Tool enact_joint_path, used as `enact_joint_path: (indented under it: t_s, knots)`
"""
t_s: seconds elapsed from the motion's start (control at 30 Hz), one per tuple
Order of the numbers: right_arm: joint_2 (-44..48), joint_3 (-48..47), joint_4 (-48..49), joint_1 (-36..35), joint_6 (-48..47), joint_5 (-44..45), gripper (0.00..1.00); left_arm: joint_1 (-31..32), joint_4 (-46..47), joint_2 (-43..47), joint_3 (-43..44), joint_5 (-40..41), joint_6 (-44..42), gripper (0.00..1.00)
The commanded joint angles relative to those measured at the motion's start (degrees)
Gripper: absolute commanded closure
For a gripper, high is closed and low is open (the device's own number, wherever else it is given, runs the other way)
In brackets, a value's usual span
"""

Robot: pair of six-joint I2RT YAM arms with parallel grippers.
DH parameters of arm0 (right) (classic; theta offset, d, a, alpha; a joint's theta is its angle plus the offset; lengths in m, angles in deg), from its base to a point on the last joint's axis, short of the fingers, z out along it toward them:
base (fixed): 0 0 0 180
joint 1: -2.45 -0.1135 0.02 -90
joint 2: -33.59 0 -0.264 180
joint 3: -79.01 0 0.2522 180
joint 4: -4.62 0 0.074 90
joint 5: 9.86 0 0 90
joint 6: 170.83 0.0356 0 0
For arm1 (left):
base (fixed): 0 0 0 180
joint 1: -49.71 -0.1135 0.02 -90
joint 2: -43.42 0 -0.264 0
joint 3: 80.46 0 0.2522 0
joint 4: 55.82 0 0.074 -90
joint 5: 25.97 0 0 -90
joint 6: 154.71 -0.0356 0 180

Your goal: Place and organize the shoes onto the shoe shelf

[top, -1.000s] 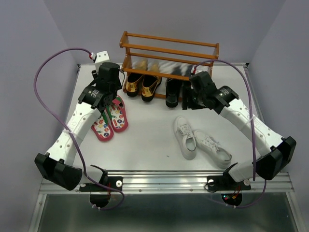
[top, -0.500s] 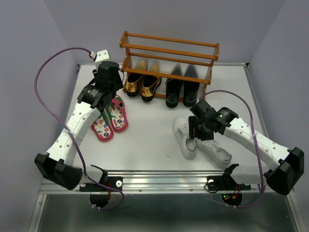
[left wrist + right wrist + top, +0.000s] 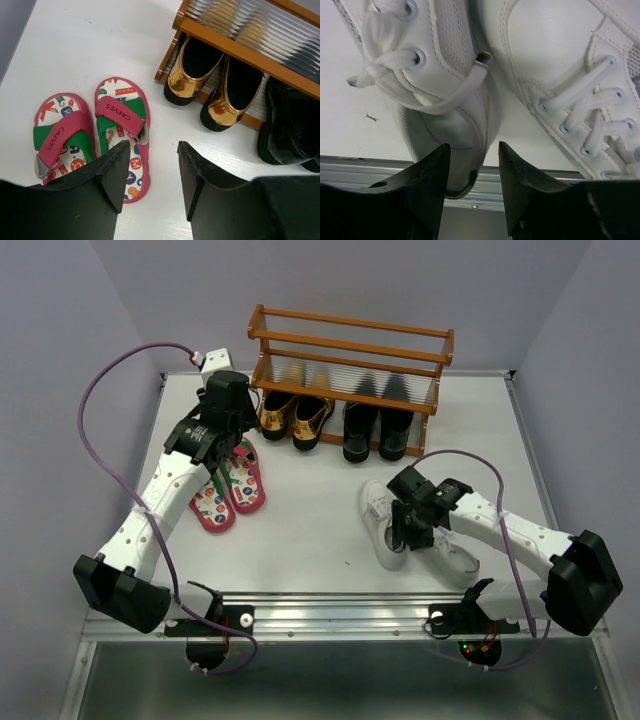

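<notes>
The wooden shoe shelf [image 3: 350, 348] stands at the back. Gold loafers [image 3: 293, 420] and black boots [image 3: 376, 432] sit under its lower tier. Pink flip-flops [image 3: 232, 488] lie on the table to the left. My left gripper [image 3: 222, 448] hovers open over them; in its wrist view the left gripper [image 3: 154, 145] has bare table between the fingers, beside the right flip-flop [image 3: 120, 112]. Two white sneakers [image 3: 383, 525] lie near the front. My right gripper [image 3: 472, 146] is open, its jaws straddling the heel wall of the left sneaker [image 3: 445, 75]. The other sneaker [image 3: 560, 60] lies to the right.
The table's metal front rail [image 3: 370, 167] runs just beyond the sneaker's heel. Purple cables loop over both arms [image 3: 95, 400]. Grey walls close in the table on the left, right and back.
My right arm has drawn back from the boots at the shelf and come down over the left sneaker, its jaws narrowing. The left arm has barely moved.
</notes>
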Motion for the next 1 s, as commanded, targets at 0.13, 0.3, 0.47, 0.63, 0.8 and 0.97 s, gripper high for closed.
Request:
enact_joint_path:
  t_s: [0.13,0.3,0.47,0.63,0.8,0.97]
  knots:
    - [-2.45,0.41,8.63,-0.18,1.07,-1.26,0.80,-0.08,2.98,1.48,-1.55,-0.25,0.44,0.46]
    - [-0.88,-3.45,5.47,-0.70,-1.82,-1.52,0.99,-0.08,3.16,1.92,-2.26,-0.25,0.35,0.46]
    - [1.32,-10.74,-2.94,-0.71,-9.12,-0.29,0.99,-0.08,4.39,1.74,-2.44,-1.74,0.00,0.46]
    - [1.32,-18.47,-7.01,-0.71,-12.37,-1.43,0.99,-0.17,4.39,1.83,-1.64,-1.21,-0.09,0.46]
    - [-0.87,-29.98,-9.82,-0.71,-14.40,0.66,0.99,-0.17,4.30,1.92,-0.33,-0.86,0.08,0.46]
    - [-6.94,-42.46,-10.80,-0.71,-15.01,7.60,0.99,-0.17,6.06,4.11,-1.29,-1.12,0.79,0.46]
